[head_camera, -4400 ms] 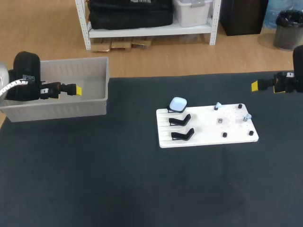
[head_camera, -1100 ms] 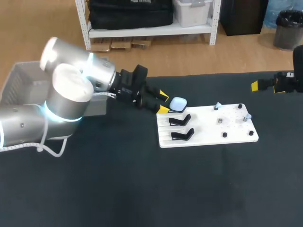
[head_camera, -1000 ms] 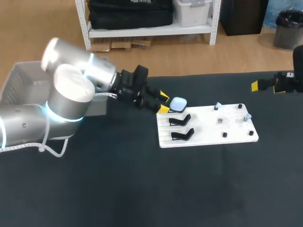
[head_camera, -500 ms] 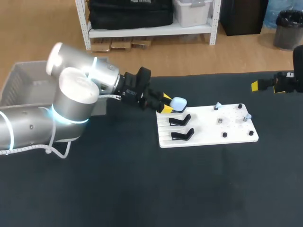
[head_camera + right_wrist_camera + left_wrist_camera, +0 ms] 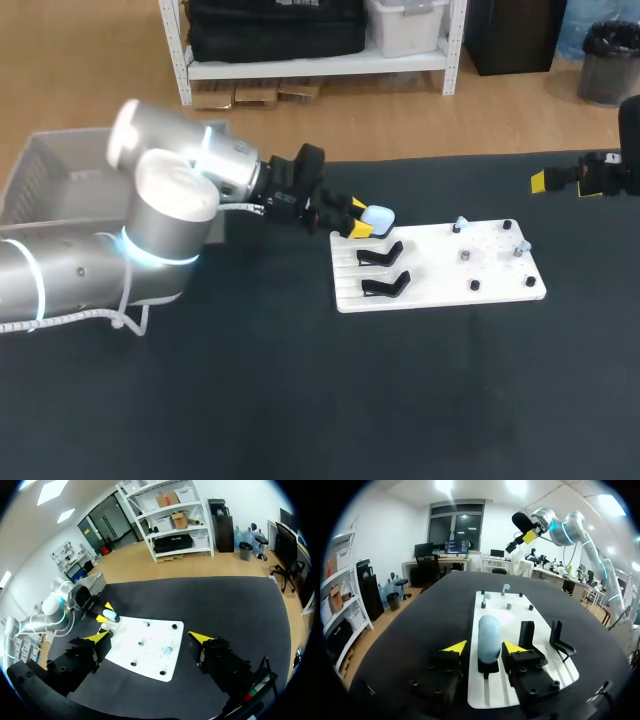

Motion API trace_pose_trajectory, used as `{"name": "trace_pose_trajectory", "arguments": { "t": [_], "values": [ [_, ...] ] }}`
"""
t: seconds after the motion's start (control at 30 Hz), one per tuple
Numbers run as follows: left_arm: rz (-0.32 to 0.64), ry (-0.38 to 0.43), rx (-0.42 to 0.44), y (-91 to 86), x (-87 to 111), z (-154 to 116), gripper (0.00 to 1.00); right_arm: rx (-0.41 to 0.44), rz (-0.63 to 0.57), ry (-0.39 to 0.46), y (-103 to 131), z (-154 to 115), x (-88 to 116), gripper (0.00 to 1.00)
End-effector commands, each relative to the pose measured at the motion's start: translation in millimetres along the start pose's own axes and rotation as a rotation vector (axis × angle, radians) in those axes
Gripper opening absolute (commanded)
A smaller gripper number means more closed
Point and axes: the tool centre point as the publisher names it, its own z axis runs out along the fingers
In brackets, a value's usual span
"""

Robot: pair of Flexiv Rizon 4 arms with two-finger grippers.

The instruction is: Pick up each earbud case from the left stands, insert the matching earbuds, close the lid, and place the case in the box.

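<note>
A pale blue earbud case (image 5: 378,217) sits closed on the farthest black stand of the white board (image 5: 440,272). My left gripper (image 5: 358,218) straddles the case from the box side. In the left wrist view the case (image 5: 489,636) stands between the yellow tips of my left gripper (image 5: 485,648), with a small gap on each side, so it is open. Two nearer stands (image 5: 381,254) (image 5: 386,285) are empty. Small pale blue earbuds (image 5: 461,224) (image 5: 523,245) rest on pegs at the board's right half. My right gripper (image 5: 560,180) hangs open at the table's far right, away from the board.
The grey box (image 5: 40,170) stands at the table's left back corner, partly hidden behind my left arm. Small black pegs (image 5: 475,285) dot the board. In the right wrist view the board (image 5: 150,655) lies ahead of my right gripper (image 5: 150,639).
My left arm has pushed forward from the box side until its fingers flank the case, and the fingers have narrowed. The right arm has stayed still.
</note>
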Motion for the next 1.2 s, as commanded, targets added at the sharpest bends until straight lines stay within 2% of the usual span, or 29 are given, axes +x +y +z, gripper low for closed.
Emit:
{"name": "trace_pose_trajectory", "arguments": {
  "t": [0.03, 0.27, 0.37, 0.43, 0.57, 0.63, 0.8, 0.9, 1.2],
  "values": [
    [0.005, -0.007, -0.003, 2.2, 0.9, 5.2, 0.43, 0.002, 0.0, 0.001, 0.1, -0.3, 0.1, 1.0],
    [0.002, -0.017, -0.006, 3.2, 1.1, 8.1, 0.42, 0.002, 0.0, 0.001, 0.1, -0.3, 0.1, 1.0],
    [0.0, -0.021, -0.006, 2.5, 2.3, 9.1, 0.39, 0.002, 0.0, 0.001, 0.1, -0.3, 0.1, 1.0],
    [-0.002, -0.024, -0.005, 1.6, 3.0, 9.6, 0.33, 0.002, 0.0, 0.001, 0.1, -0.3, 0.1, 1.0],
    [-0.003, -0.031, -0.006, -1.2, 2.4, 9.3, 0.13, 0.002, 0.0, 0.001, 0.1, -0.3, 0.1, 1.0],
    [-0.002, -0.034, -0.007, -2.5, 1.5, 8.2, 0.0, 0.002, 0.0, 0.001, 0.1, -0.3, 0.1, 1.0],
    [0.009, -0.057, -0.015, -9.5, -6.6, -4.6, 0.0, 0.002, 0.0, 0.001, 0.1, -0.3, 0.1, 1.0],
    [0.021, -0.097, -0.025, -18.3, -18.3, -20.2, 0.0, 0.002, 0.0, 0.001, 0.1, -0.3, 0.1, 1.0],
    [0.083, -0.236, -0.074, -49.7, -66.1, -56.4, 0.0, 0.002, 0.0, 0.001, 0.1, -0.3, 0.1, 1.0]
  ]
}}
